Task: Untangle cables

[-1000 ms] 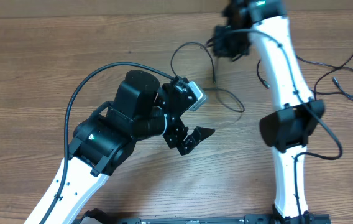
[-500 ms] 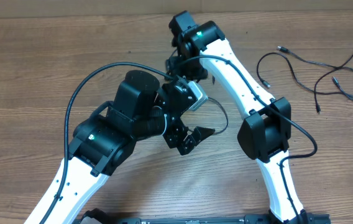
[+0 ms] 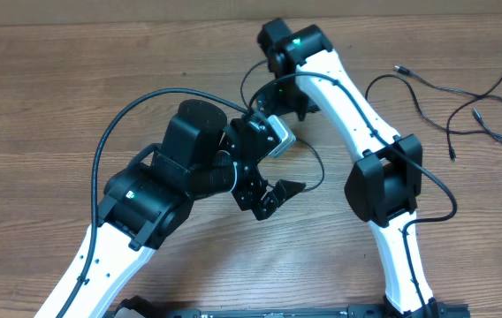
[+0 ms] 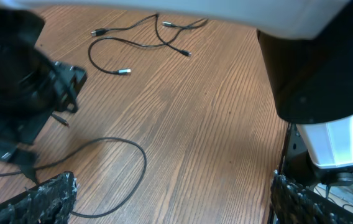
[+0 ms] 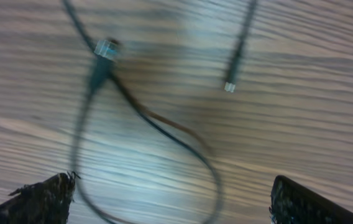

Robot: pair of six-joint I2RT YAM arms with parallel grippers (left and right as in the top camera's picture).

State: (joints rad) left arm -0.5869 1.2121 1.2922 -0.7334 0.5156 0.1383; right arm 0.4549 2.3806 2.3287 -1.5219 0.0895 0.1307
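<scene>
- Both sets of fingers gape wide, holding nothing: left gripper and right gripper hover over one looped cable, we judge to straighten it
- We see other cables crossing one another, rightward

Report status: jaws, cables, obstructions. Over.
Left gripper open, empty. Right gripper open, empty, over a loose cable. More cables spread at table's far right. Grippers crowded together mid-table.

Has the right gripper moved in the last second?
Yes. The right gripper swung left, away from the table's far edge, toward the unmoved left arm.
</scene>
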